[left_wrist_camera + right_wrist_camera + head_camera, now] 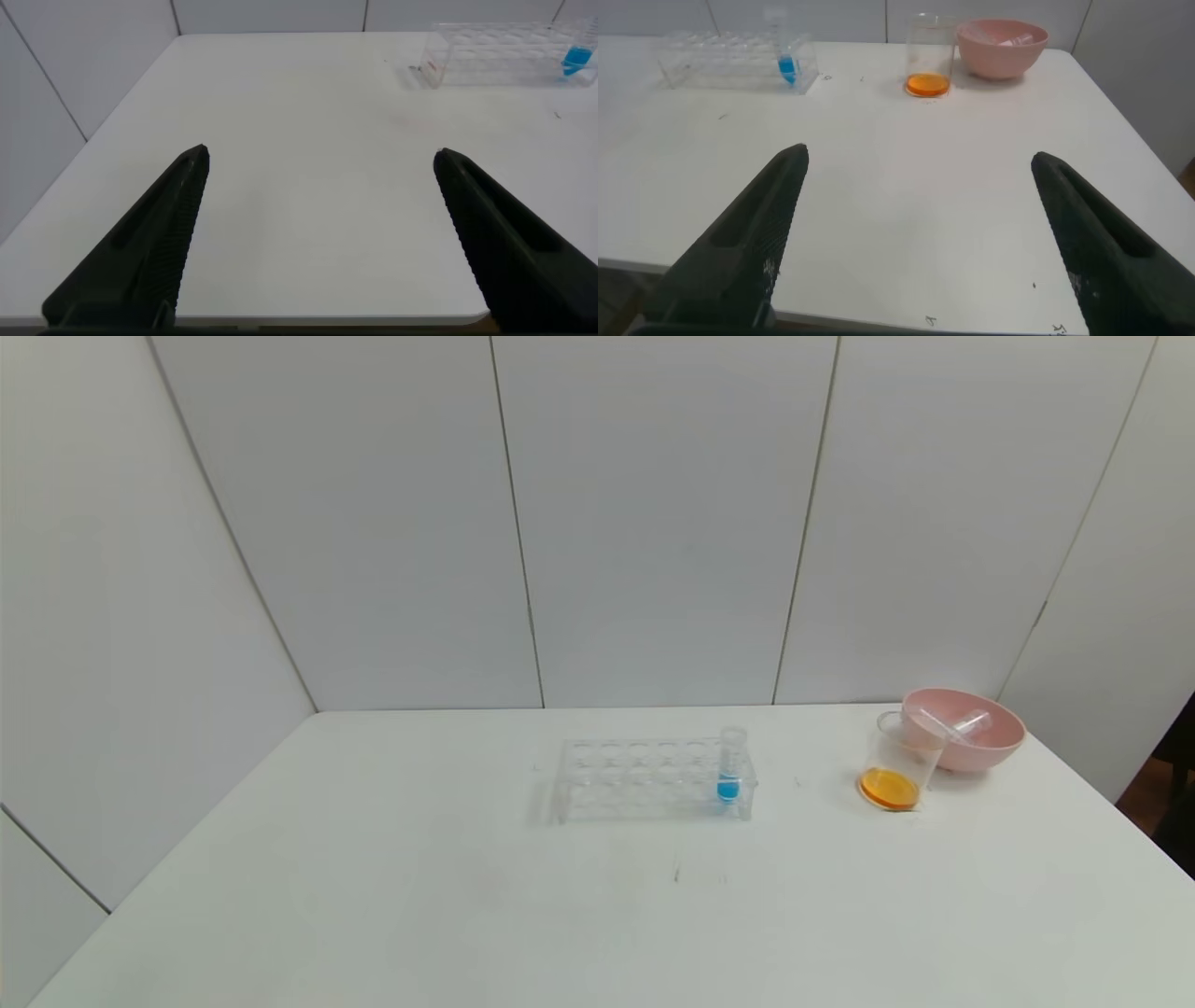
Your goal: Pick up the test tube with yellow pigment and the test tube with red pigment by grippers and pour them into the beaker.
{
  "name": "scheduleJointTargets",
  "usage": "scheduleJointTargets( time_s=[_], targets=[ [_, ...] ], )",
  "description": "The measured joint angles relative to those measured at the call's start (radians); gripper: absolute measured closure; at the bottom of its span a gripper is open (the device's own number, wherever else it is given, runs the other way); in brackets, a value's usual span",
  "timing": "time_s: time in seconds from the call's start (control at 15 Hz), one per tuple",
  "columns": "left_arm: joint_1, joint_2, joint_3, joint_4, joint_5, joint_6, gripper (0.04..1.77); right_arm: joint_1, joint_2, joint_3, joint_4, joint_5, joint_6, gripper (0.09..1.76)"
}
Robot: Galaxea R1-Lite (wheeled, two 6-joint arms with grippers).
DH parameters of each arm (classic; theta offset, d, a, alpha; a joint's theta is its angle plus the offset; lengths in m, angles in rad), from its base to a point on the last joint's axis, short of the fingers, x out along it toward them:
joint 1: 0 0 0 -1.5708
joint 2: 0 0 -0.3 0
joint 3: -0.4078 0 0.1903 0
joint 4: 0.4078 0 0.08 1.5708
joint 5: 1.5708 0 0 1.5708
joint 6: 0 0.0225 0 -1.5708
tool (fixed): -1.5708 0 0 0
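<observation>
Both end effectors (318,201) (920,201) spread, bases cut off; bowl (980,747) blurs two tubes (962,723).

Two sets of fingers on show here, and they look like twins. The left gripper (320,238) has matte black fingers (149,245), long flat wedges, broad at the base and narrowing to blunt tips. Fine ribbing runs along the inner edge of each one, like tiny teeth. Over to the right gripper (920,238) — same black wedge fingers (752,243), same ribbed inner edges. A few pale specks dot the surface low on both of its fingers. No cables, screws or labels show in either wrist view, and the head view shows nothing of the robot.
</observation>
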Motion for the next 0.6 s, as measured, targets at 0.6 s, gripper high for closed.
scheduleJointTargets(
  time_s=[0.6],
  targets=[
    [0.000,0.000,0.000,0.000,0.000,0.000,0.09,0.000,0.000,0.039,-0.012,-0.076,-0.089,0.14]
  ],
)
